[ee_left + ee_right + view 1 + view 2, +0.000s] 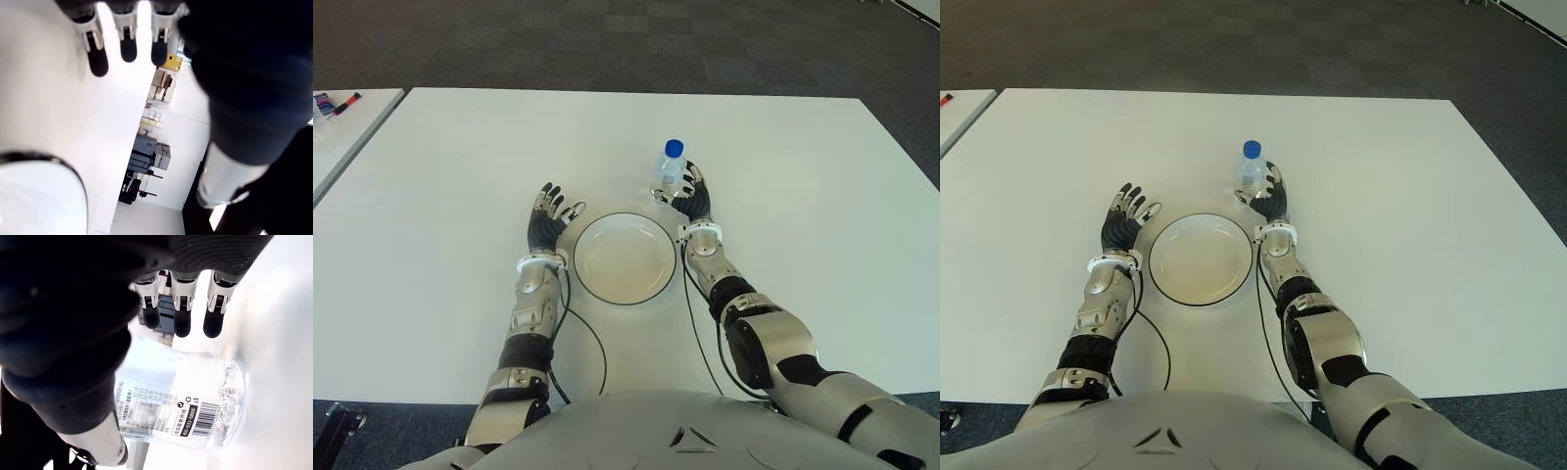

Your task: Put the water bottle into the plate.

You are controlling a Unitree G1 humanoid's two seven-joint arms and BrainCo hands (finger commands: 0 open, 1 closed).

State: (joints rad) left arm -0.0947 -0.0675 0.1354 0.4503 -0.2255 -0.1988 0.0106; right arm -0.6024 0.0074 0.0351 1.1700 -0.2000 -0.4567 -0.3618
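A: Where is the water bottle (673, 168)?

B: It stands upright on the white worktop (803, 196), just past the far right edge of the plate (623, 258). It has a blue cap. It is not in the plate yet.

A: Is a hand holding it?

B: The right hand (691, 199) is right at it, on the near side. In the right wrist view the bottle sits in front of the palm, and the fingers (181, 323) are stretched out beyond it, not curled around it. So I think the hand is loose and has not grabbed it.

A: And the other hand?

B: The left hand (549, 217) shows just beside the left side of the plate. Its fingers are spread and it holds nothing.

A: What is in the plate?

B: Nothing that I can see.

A: So how much is done?

B: Only the reach, I think. The hand must close on the bottle, lift it, carry it over the rim and set it down in the plate.
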